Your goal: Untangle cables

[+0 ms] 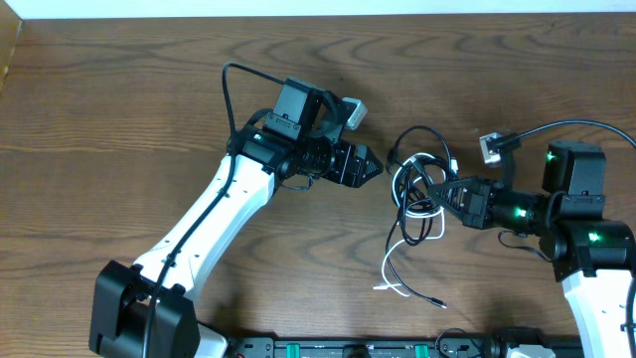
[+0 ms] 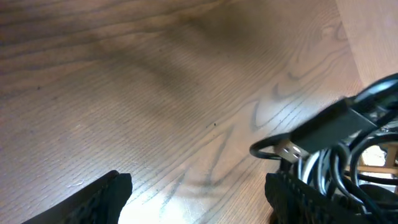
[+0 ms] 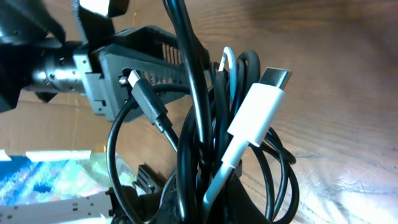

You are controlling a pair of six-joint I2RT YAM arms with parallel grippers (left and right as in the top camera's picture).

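The cables (image 1: 415, 189) form a knotted bundle of black and white cords right of the table's middle. A white tail (image 1: 390, 283) and a black tail (image 1: 429, 296) trail toward the front edge. My right gripper (image 1: 438, 191) is shut on the bundle from the right. In the right wrist view black loops (image 3: 199, 143) and a white plug (image 3: 258, 106) rise from its jaws. My left gripper (image 1: 372, 167) stands open just left of the bundle. In the left wrist view bare wood lies between its fingers (image 2: 102, 196). There, the cables (image 2: 348, 158) and a metal-tipped plug (image 2: 291, 150) sit by its right finger.
The wooden table (image 1: 119, 109) stretches left and back of the arms. A light wall edge (image 1: 298, 8) runs along the far side. Thick black arm wires (image 1: 231, 94) (image 1: 576, 124) loop over the left arm and the right arm.
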